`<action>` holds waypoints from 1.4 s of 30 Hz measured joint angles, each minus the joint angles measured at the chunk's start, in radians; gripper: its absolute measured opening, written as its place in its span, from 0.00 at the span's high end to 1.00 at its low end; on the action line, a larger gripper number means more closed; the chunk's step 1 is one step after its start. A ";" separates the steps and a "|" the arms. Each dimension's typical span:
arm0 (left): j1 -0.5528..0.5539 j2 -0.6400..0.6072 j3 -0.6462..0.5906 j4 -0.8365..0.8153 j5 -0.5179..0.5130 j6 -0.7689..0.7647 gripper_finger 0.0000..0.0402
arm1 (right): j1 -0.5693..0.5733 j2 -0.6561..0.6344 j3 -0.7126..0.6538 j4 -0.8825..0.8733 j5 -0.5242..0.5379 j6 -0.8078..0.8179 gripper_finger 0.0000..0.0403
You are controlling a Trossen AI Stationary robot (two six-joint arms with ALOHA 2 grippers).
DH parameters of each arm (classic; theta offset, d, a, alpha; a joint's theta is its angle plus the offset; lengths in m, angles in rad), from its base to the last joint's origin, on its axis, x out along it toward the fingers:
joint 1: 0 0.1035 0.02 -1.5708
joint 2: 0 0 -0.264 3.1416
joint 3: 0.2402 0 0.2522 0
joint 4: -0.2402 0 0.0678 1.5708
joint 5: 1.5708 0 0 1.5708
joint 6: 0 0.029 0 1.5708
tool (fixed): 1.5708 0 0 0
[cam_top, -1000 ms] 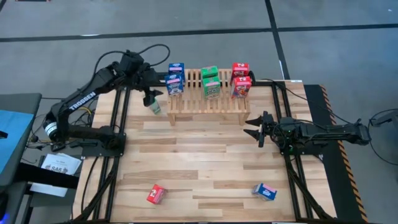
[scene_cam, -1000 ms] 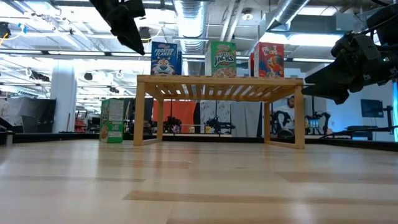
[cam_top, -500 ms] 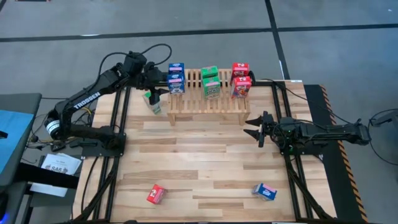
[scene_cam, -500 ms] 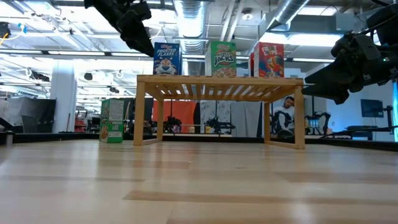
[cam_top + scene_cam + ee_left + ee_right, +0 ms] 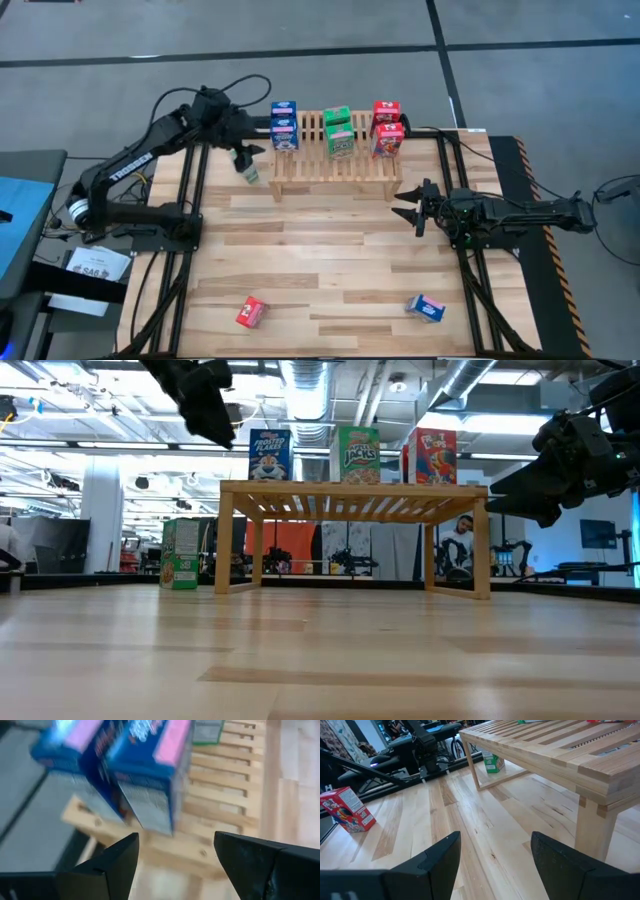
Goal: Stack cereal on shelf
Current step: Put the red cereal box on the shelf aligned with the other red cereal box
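Blue box (image 5: 284,139) nudged; left claw (image 5: 243,151) back.

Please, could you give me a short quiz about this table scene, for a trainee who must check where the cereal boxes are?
1. True or false: a green box stands upright on the table, beside the left end of the shelf.
2. How many boxes are on the shelf? A) four B) six C) nine
3. Fill the gap: two boxes lie near the front edge of the table, a red box and a ____ box.

Key
1. True.
2. B: two blue, two green and two red.
3. Blue: the blue box lies to the right of the red box in the high view.
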 joint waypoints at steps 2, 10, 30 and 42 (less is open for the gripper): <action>-0.028 -0.032 0.000 -0.056 -0.027 -0.062 0.38 | 0.000 0.000 0.000 0.000 0.000 0.000 0.34; -0.246 -0.152 0.000 -0.235 -0.164 -0.364 0.38 | 0.000 0.000 0.000 0.000 0.000 0.000 0.34; -0.929 -0.022 0.000 -0.360 -0.433 -1.211 0.38 | 0.000 0.000 0.000 0.000 0.000 0.000 0.34; -1.211 0.157 0.000 -0.326 -0.450 -1.588 0.38 | 0.000 0.000 0.000 0.000 0.000 0.000 0.34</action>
